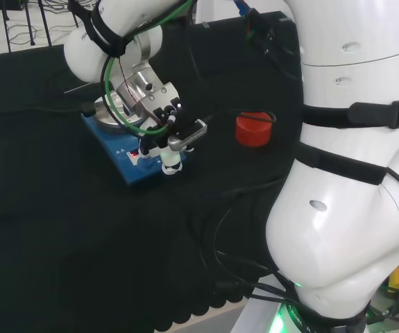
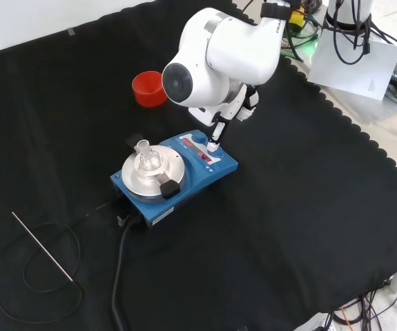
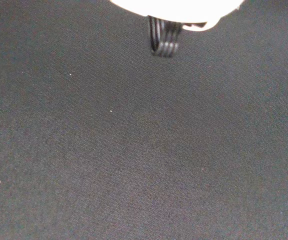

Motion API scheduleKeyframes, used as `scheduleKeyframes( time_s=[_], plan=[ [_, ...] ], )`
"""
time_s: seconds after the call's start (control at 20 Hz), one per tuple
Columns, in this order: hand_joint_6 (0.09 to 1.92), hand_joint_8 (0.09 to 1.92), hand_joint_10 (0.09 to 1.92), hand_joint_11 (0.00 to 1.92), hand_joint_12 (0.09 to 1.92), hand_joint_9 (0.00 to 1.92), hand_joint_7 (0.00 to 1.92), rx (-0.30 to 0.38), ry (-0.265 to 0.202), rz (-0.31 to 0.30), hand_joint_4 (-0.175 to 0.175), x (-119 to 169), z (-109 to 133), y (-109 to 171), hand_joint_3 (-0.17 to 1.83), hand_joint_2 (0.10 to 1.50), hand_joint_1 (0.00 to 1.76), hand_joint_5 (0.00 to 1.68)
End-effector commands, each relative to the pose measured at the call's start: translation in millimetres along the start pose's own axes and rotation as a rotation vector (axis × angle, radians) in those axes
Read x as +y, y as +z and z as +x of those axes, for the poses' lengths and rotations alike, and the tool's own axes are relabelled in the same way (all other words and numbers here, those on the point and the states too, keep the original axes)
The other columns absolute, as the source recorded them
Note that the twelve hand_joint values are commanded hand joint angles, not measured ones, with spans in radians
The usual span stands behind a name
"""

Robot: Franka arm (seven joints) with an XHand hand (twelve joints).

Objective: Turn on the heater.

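The hand (image 1: pixel 163 125) hangs over the control panel of the heater (image 2: pixel 198 169), with one straight finger (image 2: pixel 215 138) pointing down and its tip on, or just above, the panel near its red display; actual contact cannot be confirmed. In the head view the other fingers appear partly folded back, holding nothing. The heater is a blue unit lying on the black cloth (image 2: pixel 308 227) about mid-bench in the front view, its panel end toward the arm. A round metal plate (image 2: pixel 136 183) forms its top, and a small clear flask (image 2: pixel 147 157) stands upright on that plate. A black cable (image 2: pixel 119 276) runs from the heater's near end toward the near edge of the front view. A red ring stand (image 2: pixel 148 88) sits apart, behind the heater in the front view. A thin metal rod (image 2: pixel 43 247) with a looped cord lies well apart at the front view's left.
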State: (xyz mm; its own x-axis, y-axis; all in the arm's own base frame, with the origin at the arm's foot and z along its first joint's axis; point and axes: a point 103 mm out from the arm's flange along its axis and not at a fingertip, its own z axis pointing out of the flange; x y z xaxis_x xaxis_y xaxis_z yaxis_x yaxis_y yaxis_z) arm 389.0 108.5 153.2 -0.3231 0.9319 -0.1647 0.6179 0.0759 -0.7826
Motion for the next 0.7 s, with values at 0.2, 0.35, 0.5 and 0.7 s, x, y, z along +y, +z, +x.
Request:
scheduleKeyframes(
  time_s=[0.2,0.35,0.5,0.7],
  plan=[
    [0.09,1.61,1.46,1.37,1.31,1.65,1.57,0.017,-0.01,-0.024,-0.014,-6.7,-4.0,-3.6,1.1,0.65,1.42,0.28],
    [0.09,1.61,1.46,1.37,1.31,1.65,1.57,0.027,-0.013,-0.05,-0.014,-17.2,-12.4,-9.9,1.1,0.65,1.42,0.28],
    [0.09,1.61,1.46,1.37,1.31,1.65,1.57,0.029,-0.014,-0.077,-0.014,-27.9,-17.2,-17.3,1.1,0.65,1.42,0.28],
    [0.09,1.61,1.46,1.37,1.31,1.65,1.57,0.034,-0.006,-0.097,-0.014,-38.3,-22.6,-23.1,1.11,0.65,1.42,0.28]
  ],
)
